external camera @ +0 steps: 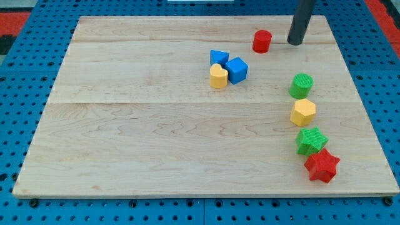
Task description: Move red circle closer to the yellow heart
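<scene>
Near the view's top right of the wooden worktop [156,156], my tip [294,42] rests on the surface just to the right of the red circle [262,41], with a narrow gap between them. The tool here is a plain dark rod with nothing to open or close; it holds nothing. The red circle stands alone, above and to the right of a tight cluster near the upper middle: the yellow heart [218,75], touching a blue block [219,57] above it and a blue cube [237,70] at its right. The circle lies near this cluster but apart from it. Down the view's right side runs a loose column of four blocks: a green cylinder [301,85], a yellow hexagon [303,112] just below it, a green star [311,140], and a red star [322,165] touching the green star's lower right edge. A blue pegboard [19,94] surrounds the worktop.
</scene>
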